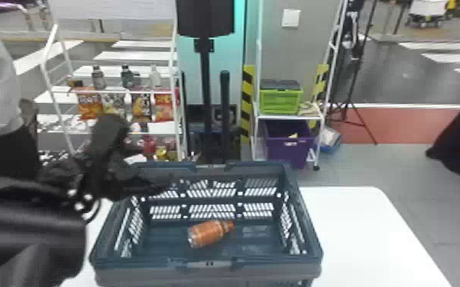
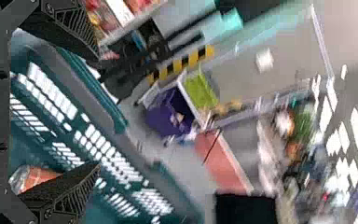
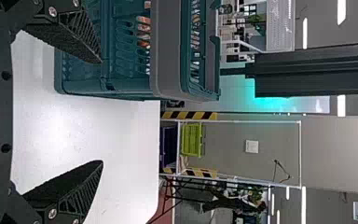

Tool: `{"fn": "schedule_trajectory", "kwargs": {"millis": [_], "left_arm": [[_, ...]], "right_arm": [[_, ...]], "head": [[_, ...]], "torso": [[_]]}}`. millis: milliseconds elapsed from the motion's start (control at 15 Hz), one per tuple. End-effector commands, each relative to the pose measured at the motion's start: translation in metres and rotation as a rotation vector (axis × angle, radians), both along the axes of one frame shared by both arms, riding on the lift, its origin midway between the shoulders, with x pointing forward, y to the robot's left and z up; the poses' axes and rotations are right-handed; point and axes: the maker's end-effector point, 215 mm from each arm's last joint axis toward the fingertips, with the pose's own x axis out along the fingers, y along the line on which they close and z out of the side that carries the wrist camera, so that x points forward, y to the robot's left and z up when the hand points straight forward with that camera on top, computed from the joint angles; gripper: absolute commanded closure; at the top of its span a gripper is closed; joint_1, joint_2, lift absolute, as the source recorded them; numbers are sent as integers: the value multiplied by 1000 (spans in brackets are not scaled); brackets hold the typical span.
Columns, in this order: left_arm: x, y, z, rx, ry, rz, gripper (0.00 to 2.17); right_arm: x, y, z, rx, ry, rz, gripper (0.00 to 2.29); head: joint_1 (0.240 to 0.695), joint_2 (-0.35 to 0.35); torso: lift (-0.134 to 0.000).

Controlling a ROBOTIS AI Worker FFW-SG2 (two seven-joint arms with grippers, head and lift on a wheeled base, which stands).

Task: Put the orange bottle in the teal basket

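On the table (image 1: pixel 359 229): the basket (image 1: pixel 145 262), upright. In from the head view's left edge: the left arm (image 1: pixel 30 229), reaching over the basket's left side. At its end, the left gripper (image 2: pixel 98 113), spread wide, gripping nothing. Outside the head view, above the table: the right gripper (image 3: pixel 101 112), also spread and holding nothing. On the basket floor: the bottle (image 1: pixel 208 232), lying on its side, cap towards the right.

By the look of it, placed already, with just the withdrawal to finish. Lift well over the rim before swinging left. Keep spread on the way out, so as not to drag the bottle or hook a wall slot.

Cut off at the head view's bottom: the basket's near outer side. Behind the left arm: the far left corner. Hard to judge: any touch between left gripper and rim. Partly masked in the left wrist view: the bottle, cap end hidden.
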Motion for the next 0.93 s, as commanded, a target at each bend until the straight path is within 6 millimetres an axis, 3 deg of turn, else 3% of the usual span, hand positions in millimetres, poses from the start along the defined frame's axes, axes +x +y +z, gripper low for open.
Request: {"fn": "schedule_trajectory", "kwargs": {"millis": [0,133,267,333,400,533,733,867], "left_arm": [[-47,42,13,-150,-31,126,124],[-92,74,4,-262,-27,238,124],[-135,102,-7,-246,-28,318,124],[-153,107,-5,-248,-53,319,130],[-169,108,-3,-223,-98,307,130],[-201,97,20,-122,-277,245,130],[-246,91,-9,-165,-313,254,130],[-270,75,-23,-196,-371,269,130]], "right_arm": [[0,0,7,-1,-10,5,127],[1,0,10,-7,-16,13,127],[2,0,12,-7,-21,19,127],[4,0,13,-5,-25,22,127],[6,1,15,-3,-30,26,127],[8,3,18,4,-37,40,127],[11,9,22,6,-48,68,127],[12,10,25,16,-52,77,127]], "head": [[499,0],[499,0],[499,0],[499,0],[499,0],[499,0],[499,0],[499,0]], "torso": [[0],[0],[0],[0],[0],[0],[0],[0]]}}
